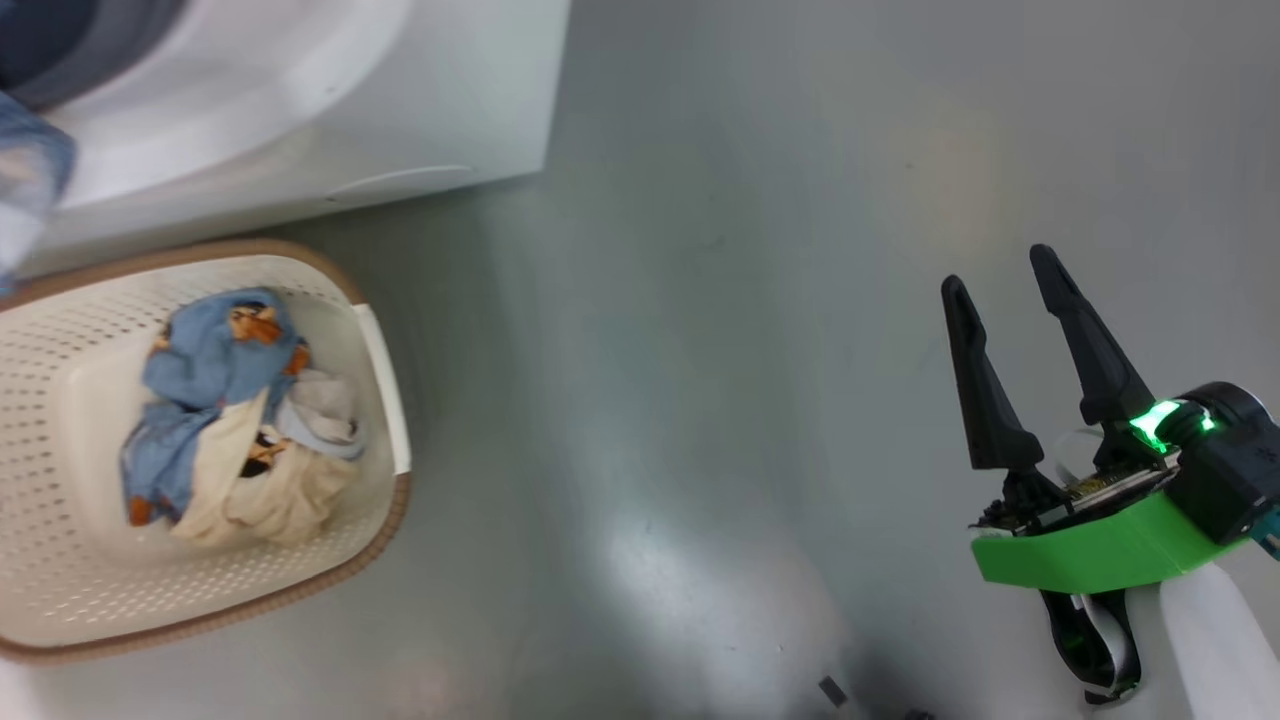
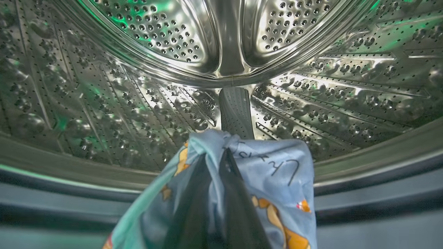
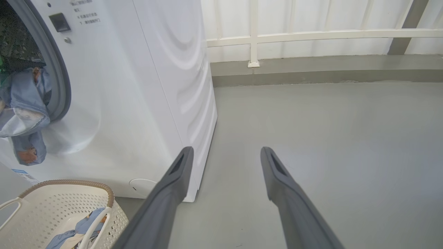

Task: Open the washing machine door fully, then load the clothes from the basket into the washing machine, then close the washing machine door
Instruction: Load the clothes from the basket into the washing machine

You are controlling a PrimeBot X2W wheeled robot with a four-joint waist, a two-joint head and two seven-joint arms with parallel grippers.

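Washing machine (image 3: 138, 103): white front-loading box on the floor, mouth uncovered, blue-grey rubber ring (image 3: 60, 79) around a shiny perforated steel drum (image 2: 138, 103), small blue sticker at its lower corner. Basket (image 1: 60, 560): cream perforated plastic with a brown woven-look rim, upright on the floor just in front of the machine. Clothes (image 1: 220, 400): a heap in the basket, light blue with orange prints, plus cream and white cloth. Garment (image 2: 277, 173): light blue with orange prints, pinched in the closed left gripper (image 2: 225, 154) at the drum's mouth, hanging down over the ring.
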